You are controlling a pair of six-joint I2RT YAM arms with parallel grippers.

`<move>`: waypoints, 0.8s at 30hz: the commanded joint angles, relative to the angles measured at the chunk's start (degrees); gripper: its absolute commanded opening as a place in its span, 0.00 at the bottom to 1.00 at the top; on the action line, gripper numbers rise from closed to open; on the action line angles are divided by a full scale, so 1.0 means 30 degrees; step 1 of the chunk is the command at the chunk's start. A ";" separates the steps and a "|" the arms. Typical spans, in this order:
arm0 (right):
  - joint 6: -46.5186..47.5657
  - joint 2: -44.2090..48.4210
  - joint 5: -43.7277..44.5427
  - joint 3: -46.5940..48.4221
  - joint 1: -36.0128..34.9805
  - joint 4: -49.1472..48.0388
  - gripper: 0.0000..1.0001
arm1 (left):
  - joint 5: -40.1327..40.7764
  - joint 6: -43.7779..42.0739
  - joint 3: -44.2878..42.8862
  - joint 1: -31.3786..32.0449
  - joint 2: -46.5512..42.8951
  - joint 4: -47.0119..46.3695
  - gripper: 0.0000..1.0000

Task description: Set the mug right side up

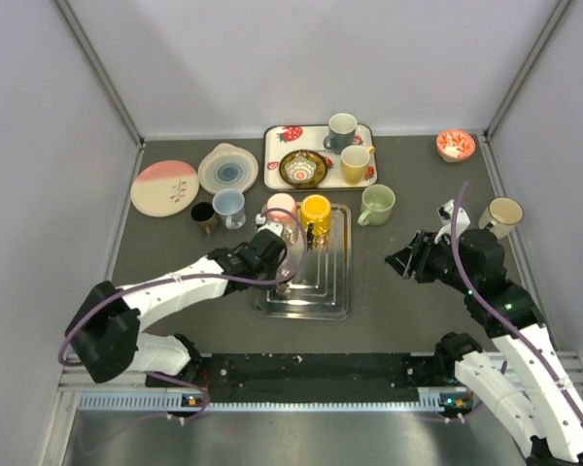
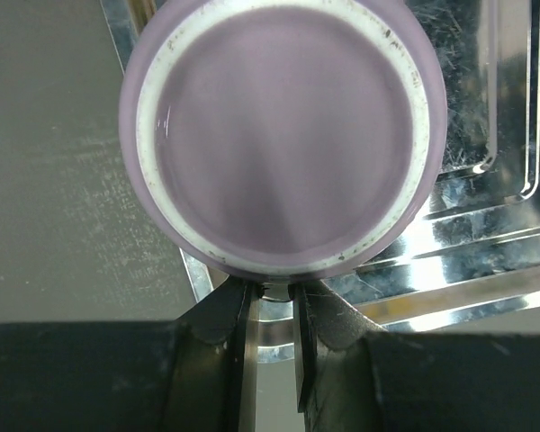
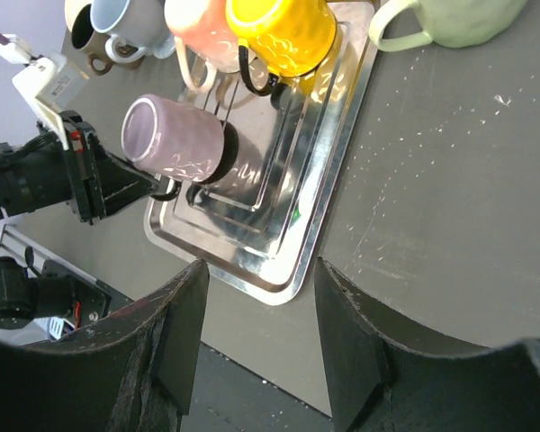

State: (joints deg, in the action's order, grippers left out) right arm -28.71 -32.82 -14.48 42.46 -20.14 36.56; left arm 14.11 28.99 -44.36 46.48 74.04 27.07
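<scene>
your left claw (image 2: 272, 292) is pressed together on the handle of the mug (image 2: 283, 135), a thin pinch with the pads almost meeting. the mug sits right ahead of the tips, upside down: its foot ring faces back at the wrist and its mouth points away from the claw. under it, and running on past the tips, is the tray (image 2: 486, 288). i can't tell whether the mug's rim touches the steel or hangs just clear of it. beyond the mug stand a yellow mug (image 3: 283, 31) and a pink mug (image 3: 202, 27), near enough to matter when you swing.

your right claw (image 3: 259, 270) is spread and holds nothing. it is well apart from the mug, with the tray's rim lying ahead of its tips.

the mug is glazed ceramic, so reckon on it being stiff, slick and fairly weighty for a handle grip. all the weight hangs to one side of the pinch, so i'd expect it to want to swivel between the pads as you roll the wrist (a slow roll should help). the handle looks like the right hold, since the body seems too wide for this claw. set the foot flat on the tray before you let go, because a drop onto steel could chip the rim.
</scene>
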 commanded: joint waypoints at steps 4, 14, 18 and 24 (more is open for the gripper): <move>0.0576 -0.0222 0.0491 0.0232 -0.0200 -0.0203 0.51 | -0.0543 -0.0113 -0.1999 -0.0521 0.1626 -0.1319 0.00; 0.0810 -0.0398 0.0813 0.0027 -0.0229 -0.0174 0.51 | 0.0510 -0.0172 -0.3201 -0.1458 0.3853 -0.0060 0.00; 0.0927 -0.0574 0.0872 0.0145 -0.0200 -0.0174 0.52 | 0.1007 -0.0319 -0.3378 -0.1869 0.4031 0.0379 0.00; 0.0986 -0.0779 0.1018 0.0203 -0.0200 -0.0203 0.52 | 0.1010 -0.0524 -0.3232 -0.2309 0.3621 0.0499 0.00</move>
State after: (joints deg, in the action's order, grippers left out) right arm -26.92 -34.81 -12.49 42.41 -20.14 36.73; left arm 14.31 28.34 -52.84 40.53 85.62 27.53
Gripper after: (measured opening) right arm 0.513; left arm 0.202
